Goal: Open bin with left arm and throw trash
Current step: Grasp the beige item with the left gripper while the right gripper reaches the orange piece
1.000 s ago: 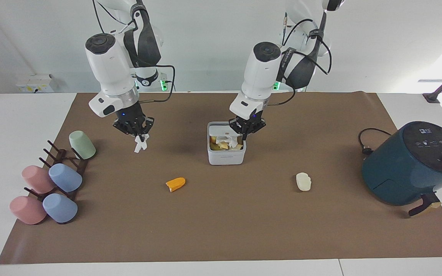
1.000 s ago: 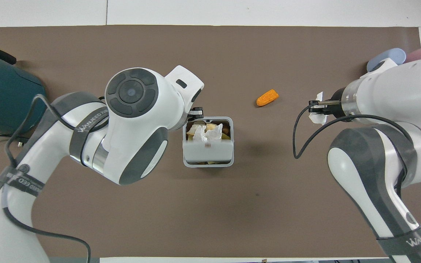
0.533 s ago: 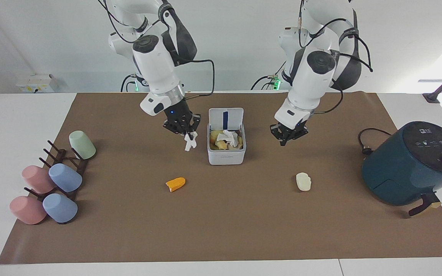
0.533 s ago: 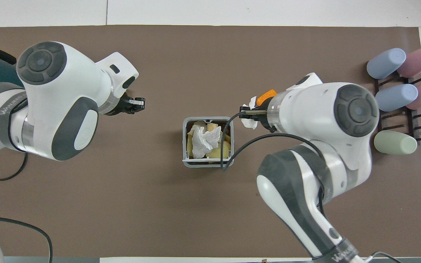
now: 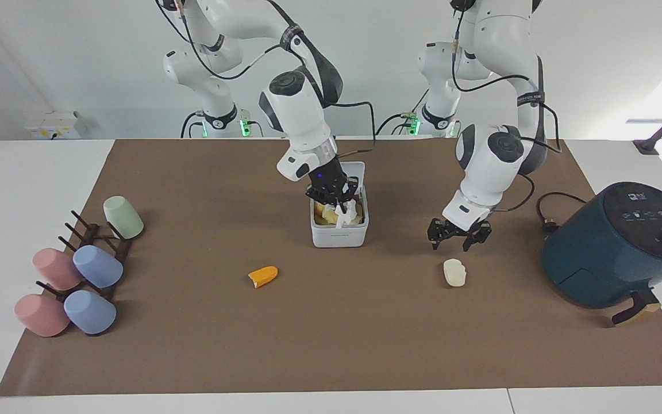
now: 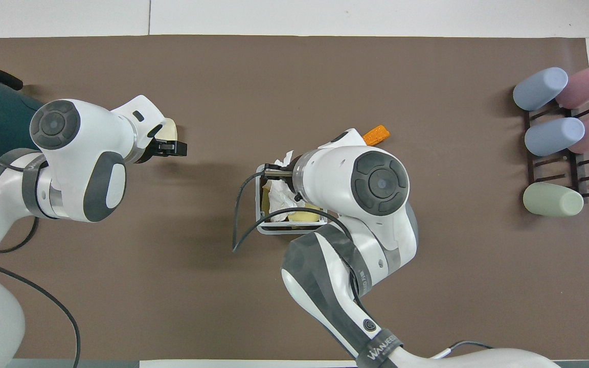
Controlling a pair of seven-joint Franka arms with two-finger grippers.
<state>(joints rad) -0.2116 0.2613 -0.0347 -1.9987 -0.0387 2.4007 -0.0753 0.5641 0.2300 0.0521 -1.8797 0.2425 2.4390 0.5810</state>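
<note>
The white bin stands mid-table with its lid up; scraps fill it. My right gripper hangs just over the opening, shut on a crumpled white tissue. From above, that gripper covers part of the bin, and the tissue shows beside it. My left gripper hovers open over the mat, just above a pale cream lump; in the overhead view the left gripper hides part of the lump. An orange wedge lies on the mat, farther from the robots than the bin.
A dark teal air fryer with its cable stands at the left arm's end. At the right arm's end, pastel cups lie on a dark rack. A brown mat covers the table.
My right gripper carried the tissue from the right arm's end to over the bin. The left gripper left the bin, whose lid now stands up, moved over the cream lump and opened.
</note>
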